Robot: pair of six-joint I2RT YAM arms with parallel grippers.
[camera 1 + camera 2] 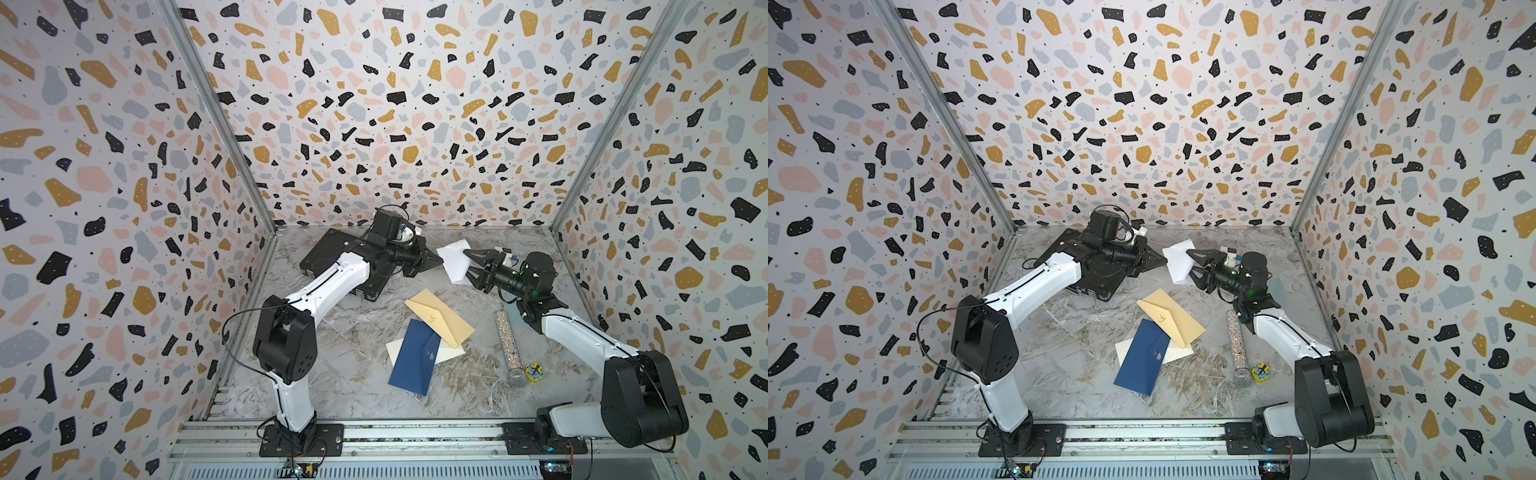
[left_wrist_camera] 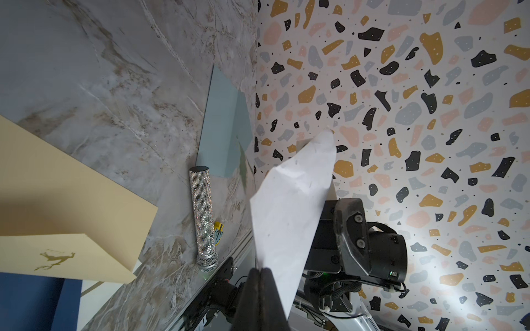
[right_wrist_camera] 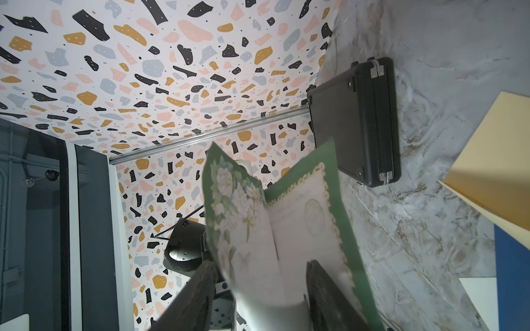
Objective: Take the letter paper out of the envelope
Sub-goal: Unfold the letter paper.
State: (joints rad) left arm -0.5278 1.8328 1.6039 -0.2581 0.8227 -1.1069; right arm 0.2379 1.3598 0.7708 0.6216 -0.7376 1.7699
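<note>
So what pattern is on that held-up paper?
Paper: green border with white flowers, best in the right wrist view.

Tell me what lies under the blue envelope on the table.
A cream sheet sticks out on both sides of the blue envelope. Its middle is hidden, so I cannot tell what else lies there.

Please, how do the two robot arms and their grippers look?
The left arm and right arm have white shells with black joints. The left gripper and right gripper have black tapered fingers. A thin black cable loops from the left arm.
</note>
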